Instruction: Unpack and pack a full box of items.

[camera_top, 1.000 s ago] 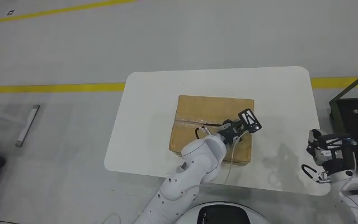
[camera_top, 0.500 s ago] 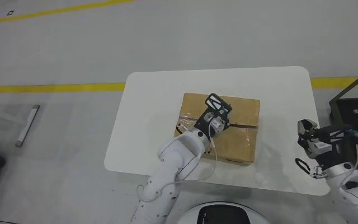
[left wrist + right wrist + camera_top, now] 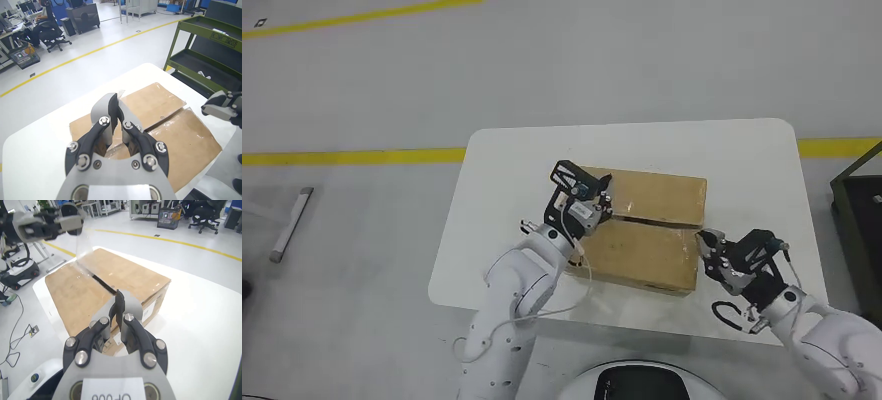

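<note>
One white bench (image 3: 742,160) carries a brown box (image 3: 652,255) at its middle. Above the box's left end, the left claw (image 3: 114,100) pinches a clear tape strip (image 3: 83,251) running up from the seam. By its right end, the right claw (image 3: 118,296) hangs pinched together, empty.

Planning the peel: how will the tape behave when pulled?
The tape looks thin and floppy, a clear film hanging from the left gripper. Likely sticky: its lower end clings to the box seam. The box may drag along.

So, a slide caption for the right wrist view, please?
Left end effector holds clear tape lifted from the cardboard box; right end effector shut.
</note>
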